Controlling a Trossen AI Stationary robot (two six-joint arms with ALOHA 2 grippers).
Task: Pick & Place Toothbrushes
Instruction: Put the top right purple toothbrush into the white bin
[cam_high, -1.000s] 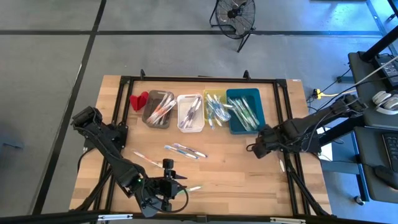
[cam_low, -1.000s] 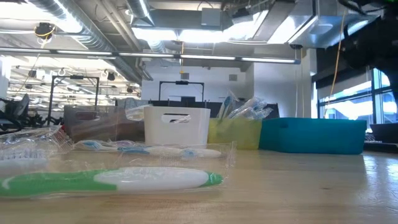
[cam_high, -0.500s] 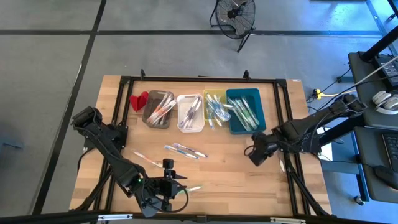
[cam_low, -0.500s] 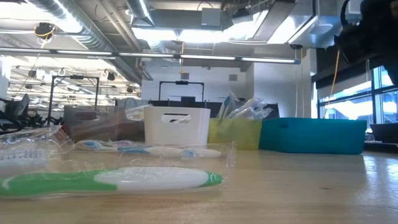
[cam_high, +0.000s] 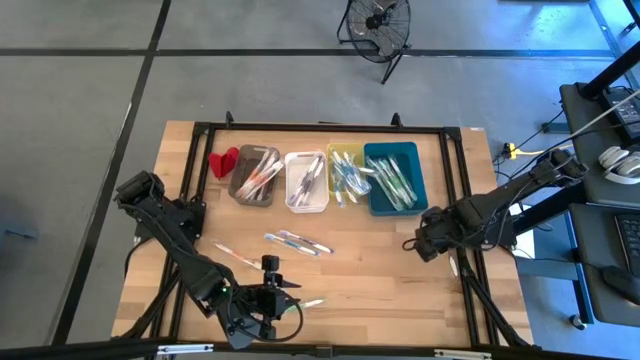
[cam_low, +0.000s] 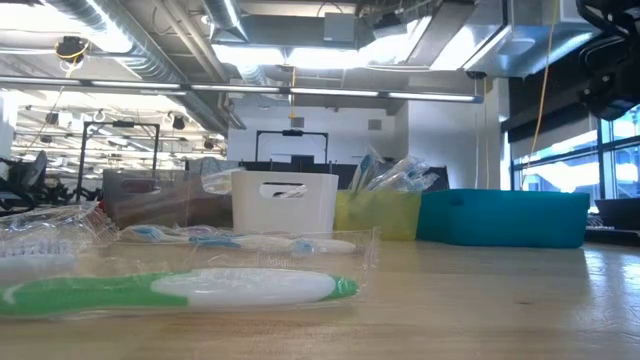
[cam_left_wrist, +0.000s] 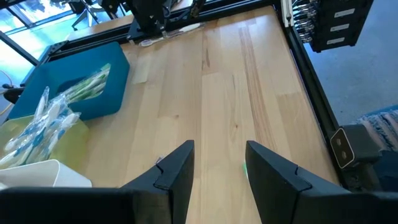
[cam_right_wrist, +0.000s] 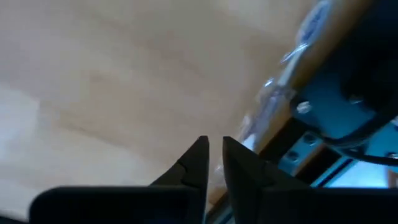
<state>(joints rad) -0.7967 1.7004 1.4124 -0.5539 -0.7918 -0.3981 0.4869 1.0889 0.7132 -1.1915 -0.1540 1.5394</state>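
Observation:
Toothbrushes in clear wrappers fill the grey, white, yellow and teal bins along the far side. Loose ones lie flat on the wood mid-table and near the front, among them a green one. Another toothbrush lies against the right frame rail. My right gripper points down above the bare wood beside it, its fingers a narrow slit apart with nothing between them. My left gripper hangs open above the front of the table, holding nothing.
A small red object sits left of the grey bin. A black metal frame runs round the tabletop. Bare wood lies between the two grippers.
My right gripper has swung a little toward the table's left and near side, then back toward the right edge. It ends close to the toothbrush by the rail.

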